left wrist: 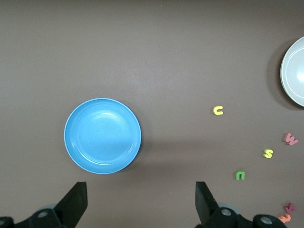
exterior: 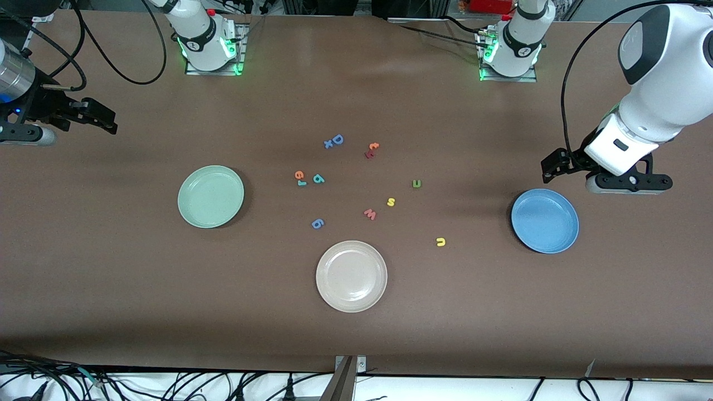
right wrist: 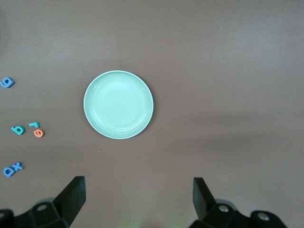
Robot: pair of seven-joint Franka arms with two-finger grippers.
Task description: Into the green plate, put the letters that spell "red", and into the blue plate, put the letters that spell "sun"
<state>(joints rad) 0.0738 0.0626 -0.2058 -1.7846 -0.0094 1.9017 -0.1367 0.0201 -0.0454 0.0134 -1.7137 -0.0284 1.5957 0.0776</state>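
Mint-green plate [exterior: 210, 196] and blue plate [exterior: 545, 220] hold nothing, letters scattered between; left gripper [left wrist: 141, 204] over table beside blue plate, right gripper [right wrist: 138, 202] at table's end, both spread wide, nothing held.

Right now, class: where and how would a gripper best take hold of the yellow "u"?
The yellow "u" lies flat on the table, apart from other letters. Probably best: come straight down from above and pinch across its two outer sides, fingers straddling the whole letter.
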